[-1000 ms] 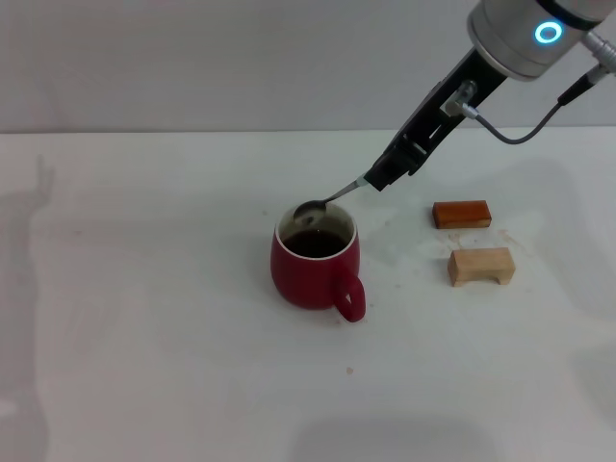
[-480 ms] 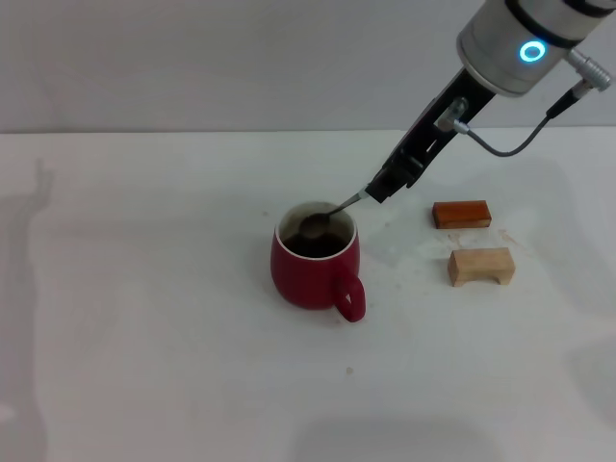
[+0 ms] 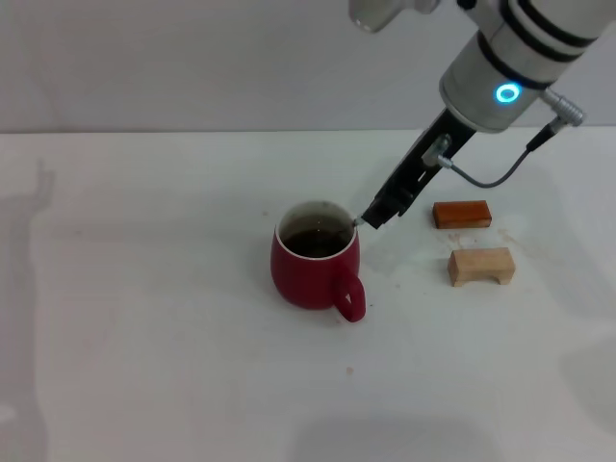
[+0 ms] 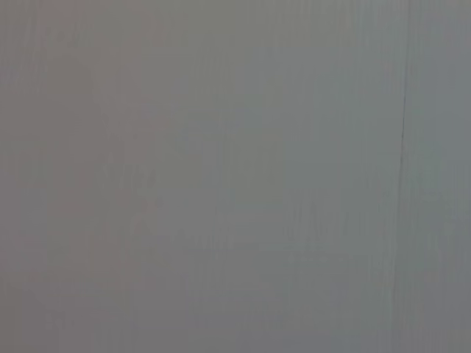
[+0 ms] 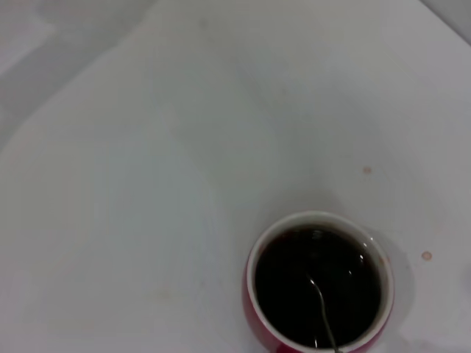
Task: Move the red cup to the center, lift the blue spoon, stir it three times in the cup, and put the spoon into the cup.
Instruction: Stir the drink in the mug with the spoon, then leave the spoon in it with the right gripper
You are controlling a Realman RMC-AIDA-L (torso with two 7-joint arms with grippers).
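Observation:
The red cup (image 3: 313,274) stands near the middle of the white table, its handle towards me, with dark liquid inside. My right gripper (image 3: 372,214) hovers just past the cup's far right rim, shut on the blue spoon (image 3: 356,223). Only the spoon's thin grey neck shows in the head view; its pale handle is hidden in the fingers. In the right wrist view the red cup (image 5: 318,218) appears from above, and the spoon neck (image 5: 321,305) slants down into the liquid, its bowl submerged. The left gripper is out of view.
An orange-red block (image 3: 462,214) and a pale wooden block (image 3: 480,266) lie to the right of the cup, near the right arm. The white table (image 3: 144,318) stretches to the left and front. The left wrist view shows only plain grey.
The right gripper came down and towards the cup. The spoon's bowl, held above the rim a second ago, has sunk into the liquid. The cup has not moved.

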